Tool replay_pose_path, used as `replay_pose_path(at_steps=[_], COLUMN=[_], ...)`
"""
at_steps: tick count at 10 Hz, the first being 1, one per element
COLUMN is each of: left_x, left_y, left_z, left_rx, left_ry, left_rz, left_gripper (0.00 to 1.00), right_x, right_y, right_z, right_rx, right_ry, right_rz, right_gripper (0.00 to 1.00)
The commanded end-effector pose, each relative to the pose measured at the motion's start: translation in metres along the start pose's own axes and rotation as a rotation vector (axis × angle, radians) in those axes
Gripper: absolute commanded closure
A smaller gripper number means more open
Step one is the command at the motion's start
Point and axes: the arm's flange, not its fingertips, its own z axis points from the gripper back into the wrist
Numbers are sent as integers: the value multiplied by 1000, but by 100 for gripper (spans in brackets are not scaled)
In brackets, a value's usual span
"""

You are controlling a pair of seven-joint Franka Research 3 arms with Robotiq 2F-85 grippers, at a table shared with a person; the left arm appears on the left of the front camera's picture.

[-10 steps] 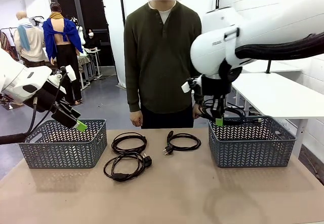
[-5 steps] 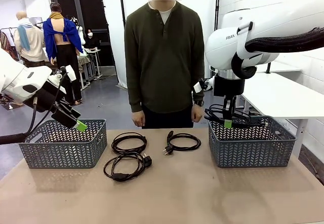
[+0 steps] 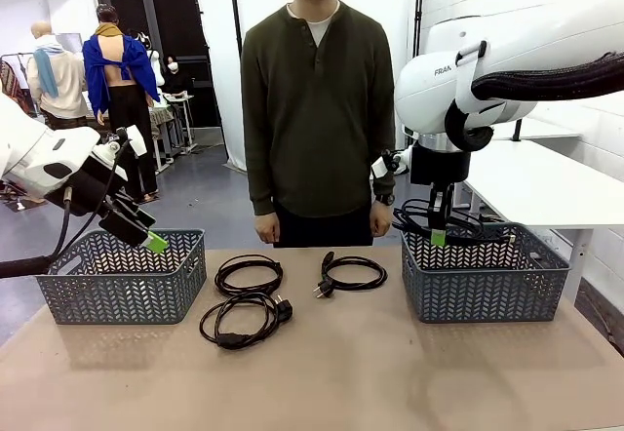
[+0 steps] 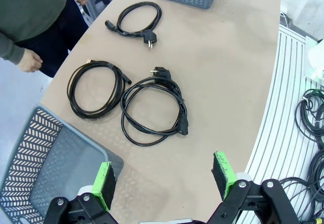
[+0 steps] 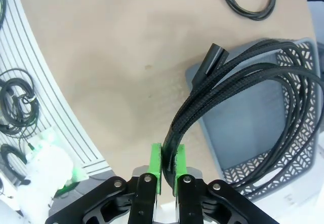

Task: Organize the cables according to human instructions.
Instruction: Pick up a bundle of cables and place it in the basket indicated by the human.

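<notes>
Over the right basket: the right gripper [image 3: 438, 239] is hovering by the left rim of the right basket [image 3: 483, 285], pointing downward.
Right grip: in the right wrist view the right gripper [image 5: 168, 155] is pinching a bunched section of the braided cable [image 5: 243, 77] between its green pads [image 5: 156, 158], which are squeezing in from both sides.
Held coil: the braided cable [image 3: 460, 224] is hanging from the jaws with its loops spreading above the basket's rim; the wrist view is showing the loops arching over the basket's grey floor [image 5: 253, 127] and one plug end sticking out towards the table.
Left arm: the left gripper [image 3: 146, 236] is waiting in the air above the left basket [image 3: 117, 285], tilted down towards the table.
Left grip: the left gripper [image 4: 164, 178] is holding its fingers spread wide, gripping nothing.
On the table: three loose coils are lying on the table [image 3: 390, 372] between the baskets, each apart from both grippers.
Far-left coil: the far-left cable [image 3: 249, 275] [image 4: 96, 87] is lying near the person's edge.
Near coil: the near cable [image 3: 239, 319] [image 4: 152, 110] is lying just beside it, towards the robot.
Far-right coil: the far-right cable [image 3: 353, 273] [image 4: 134, 21] is resting closer to the right basket.
Person: the person [image 3: 314, 109] is standing at the far edge, arms hanging down.
</notes>
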Motion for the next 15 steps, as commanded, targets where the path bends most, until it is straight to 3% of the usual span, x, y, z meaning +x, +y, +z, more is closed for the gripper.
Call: replay_pose_path(at_steps=[1, 3, 8, 13, 15], left_x=[-3, -3, -3, -3, -3], left_y=[2, 2, 2, 2, 2], left_z=[-1, -1, -1, -1, -1], left_rx=[-16, -16, -16, -16, -16], left_ry=[-12, -12, -12, -12, -12], left_rz=[-4, -4, -4, -4, -4], left_gripper=[0, 0, 0, 0, 0], right_x=[0, 0, -38, -63, -67], right_y=[1, 0, -49, -95, -111], right_z=[2, 0, -3, -33, -46], right_rx=[-2, 0, -15, -105, -80], right_ry=[-7, 0, 5, 45, 53], right_rz=[-7, 0, 122, 184, 213], right_gripper=[100, 100, 100, 100, 100])
